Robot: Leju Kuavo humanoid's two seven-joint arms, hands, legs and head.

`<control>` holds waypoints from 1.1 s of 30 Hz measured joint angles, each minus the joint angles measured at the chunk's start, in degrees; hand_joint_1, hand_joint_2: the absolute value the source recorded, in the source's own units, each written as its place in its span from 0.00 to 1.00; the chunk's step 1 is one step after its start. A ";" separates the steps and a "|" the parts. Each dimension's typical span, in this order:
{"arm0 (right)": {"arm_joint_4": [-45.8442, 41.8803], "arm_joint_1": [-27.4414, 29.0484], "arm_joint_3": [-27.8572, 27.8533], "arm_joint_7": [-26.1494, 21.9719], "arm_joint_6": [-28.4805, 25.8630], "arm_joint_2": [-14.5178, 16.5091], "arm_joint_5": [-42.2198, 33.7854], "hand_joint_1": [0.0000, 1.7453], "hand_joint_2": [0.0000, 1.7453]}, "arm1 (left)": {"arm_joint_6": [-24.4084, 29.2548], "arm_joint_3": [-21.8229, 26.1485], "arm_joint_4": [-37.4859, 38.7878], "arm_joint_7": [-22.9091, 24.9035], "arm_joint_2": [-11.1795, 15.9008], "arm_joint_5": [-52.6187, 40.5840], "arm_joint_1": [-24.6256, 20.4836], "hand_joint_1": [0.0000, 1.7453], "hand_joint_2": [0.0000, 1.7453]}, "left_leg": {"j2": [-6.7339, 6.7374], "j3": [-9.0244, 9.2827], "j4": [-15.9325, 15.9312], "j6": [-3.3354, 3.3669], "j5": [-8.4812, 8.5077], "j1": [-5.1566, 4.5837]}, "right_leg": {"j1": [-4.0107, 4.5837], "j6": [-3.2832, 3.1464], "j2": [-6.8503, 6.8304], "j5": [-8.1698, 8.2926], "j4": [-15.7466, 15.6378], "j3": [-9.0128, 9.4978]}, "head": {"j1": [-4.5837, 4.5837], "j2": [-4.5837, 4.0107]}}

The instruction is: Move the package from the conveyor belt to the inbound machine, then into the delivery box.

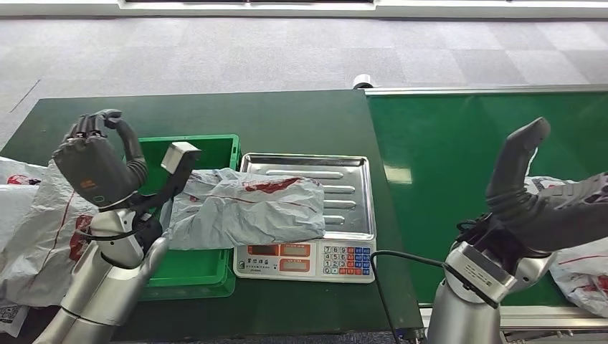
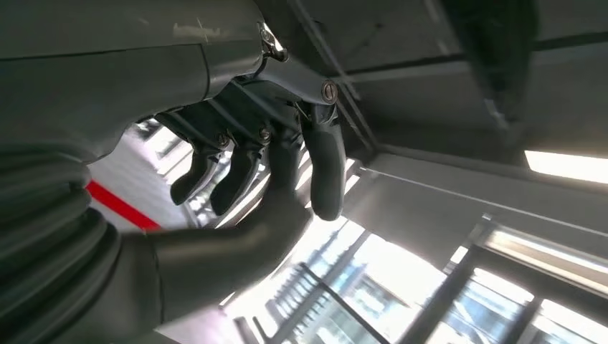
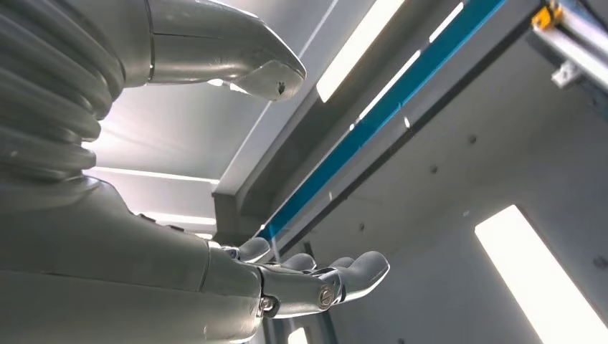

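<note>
A grey plastic package (image 1: 251,208) with red print lies across the steel tray of the inbound scale (image 1: 344,172), its left end hanging over the green delivery box (image 1: 193,269). My left hand (image 1: 97,161) is raised left of the box, well clear of the package. Its fingers (image 2: 236,168) are curled in toward the thumb and hold nothing. My right hand (image 1: 530,193) is lifted over the green conveyor belt (image 1: 459,143), thumb pointing up. In the right wrist view its fingers (image 3: 315,276) are stretched out and hold nothing.
Another grey package (image 1: 584,269) lies on the belt under my right arm. More grey bags (image 1: 36,229) are piled at the far left, on the dark green table (image 1: 287,122). The scale's keypad (image 1: 345,259) faces me, with a black cable next to it.
</note>
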 joint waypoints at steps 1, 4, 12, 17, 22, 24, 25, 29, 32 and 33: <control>0.01 0.00 -0.01 0.00 0.01 0.00 0.05 0.00 1.00 | -0.01 -2.93 1.17 -0.01 0.99 0.02 -0.73 0.50 1.00 | 0.10 0.01 0.00 0.00 -0.01 -0.01 | -0.01 -0.02 0.08 0.03 0.01 -0.03 | 0.01 0.00; 0.02 0.01 -0.02 0.01 -0.01 0.00 0.11 0.00 1.00 | 0.01 -8.32 3.82 -0.01 3.24 0.04 -2.55 0.50 1.00 | 0.37 -0.02 0.02 -0.01 -0.03 -0.04 | -0.04 -0.05 0.29 0.11 0.00 -0.16 | 0.03 0.00; 0.11 0.02 -0.09 0.00 -0.01 0.00 0.26 0.00 1.00 | 0.02 -13.53 6.11 -0.54 4.67 0.90 -3.42 0.00 1.00 | 0.28 -0.02 0.00 -0.01 -0.05 -0.05 | -0.04 -0.06 0.24 0.06 0.00 -0.17 | 0.01 0.00; 0.84 0.04 -0.37 -0.01 0.01 -0.02 0.26 0.00 1.00 | -6.63 -6.10 4.47 -21.68 -4.17 28.04 3.96 0.00 1.00 | 0.29 -0.07 0.02 0.09 -0.12 -0.09 | -0.09 0.01 0.25 0.01 -0.04 -0.14 | 0.03 0.00; 2.22 0.01 -0.46 0.01 0.01 -0.02 0.18 0.00 1.00 | -19.49 -1.56 3.41 -62.97 -8.70 41.61 8.40 0.00 1.00 | 0.19 -0.10 0.03 0.12 -0.14 -0.13 | -0.11 0.06 0.16 0.00 -0.05 -0.14 | 0.03 0.00; 2.62 -0.01 -0.47 -0.01 0.01 -0.02 0.18 0.00 1.00 | -21.50 -1.17 3.29 -64.46 -9.64 39.26 9.40 0.00 1.00 | 0.14 -0.10 0.02 0.11 -0.14 -0.13 | -0.10 0.08 0.11 -0.02 -0.05 -0.12 | 0.03 0.00; 2.79 -0.01 -0.47 0.00 0.01 -0.02 0.16 0.00 1.00 | -21.87 -1.02 3.23 -62.34 -10.01 38.82 9.79 0.00 1.00 | 0.15 -0.09 0.02 0.11 -0.14 -0.13 | -0.10 0.08 0.12 -0.02 -0.04 -0.13 | 0.02 0.00; 3.31 -0.02 -0.47 0.01 0.01 -0.02 0.09 0.00 1.00 | -23.88 -0.54 3.19 -56.83 -10.76 37.97 10.49 0.00 1.00 | 0.12 -0.09 0.02 0.10 -0.13 -0.11 | -0.07 0.07 0.10 -0.03 -0.04 -0.12 | 0.02 0.00; 3.68 -0.04 -0.47 0.00 0.01 -0.02 0.11 0.00 1.00 | -27.16 -0.51 3.57 -57.91 -10.97 37.42 10.69 0.00 1.00 | 0.12 -0.08 0.01 0.10 -0.12 -0.09 | -0.07 0.06 0.10 -0.03 -0.03 -0.11 | 0.02 0.00; 3.79 -0.05 -0.47 0.00 0.01 -0.02 0.11 0.00 1.00 | -28.24 -0.51 3.82 -58.47 -10.98 37.33 10.67 0.00 1.00 | 0.12 -0.08 0.01 0.10 -0.12 -0.09 | -0.07 0.06 0.11 -0.03 -0.03 -0.12 | 0.02 0.00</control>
